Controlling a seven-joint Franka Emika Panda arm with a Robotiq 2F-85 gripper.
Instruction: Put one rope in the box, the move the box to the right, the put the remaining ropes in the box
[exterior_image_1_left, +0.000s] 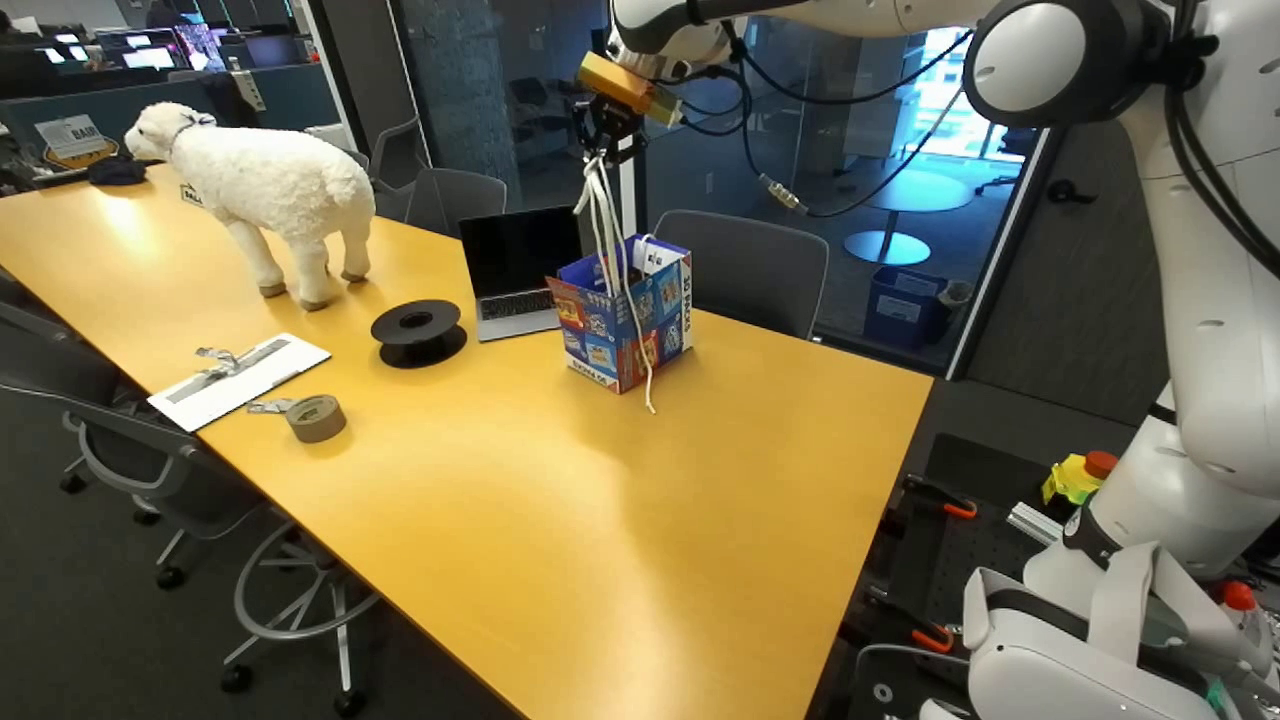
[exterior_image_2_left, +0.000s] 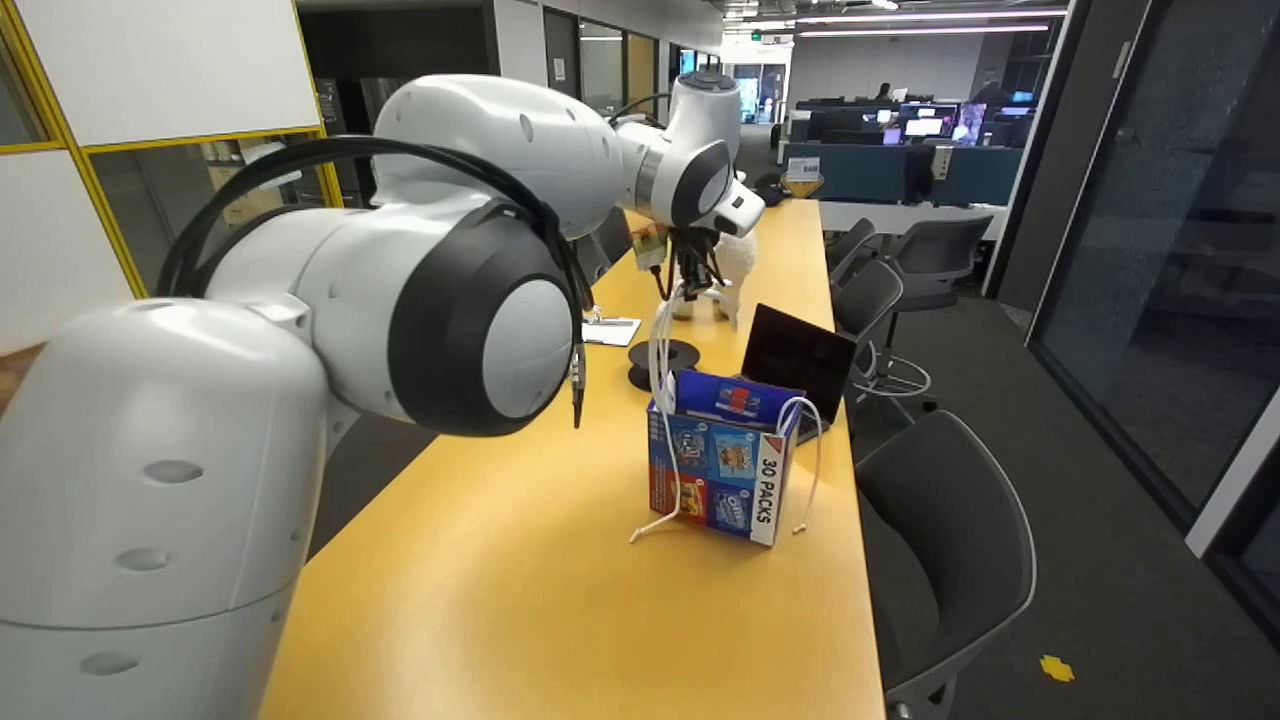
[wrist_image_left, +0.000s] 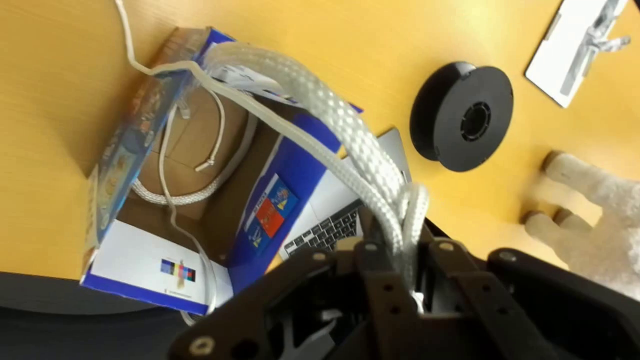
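Several strands of white braided rope (wrist_image_left: 345, 120), clenched in our black gripper (wrist_image_left: 407, 250), trail into & over the open blue printed cardboard box (exterior_image_2_left: 728, 455) on the long yellow bench (exterior_image_1_left: 600, 530), & we'd guess they're light, limp, prob. slippery, best held nr the bunched top.

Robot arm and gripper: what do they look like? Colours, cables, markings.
Arm: white, rounded segments with grey oval dimples; black joint housing with a round white cap. Black cables run along it. A yellow-orange block sits near the wrist. Gripper: black, angular; straight fingers with small round holes and metal screws. No lettering I can read.
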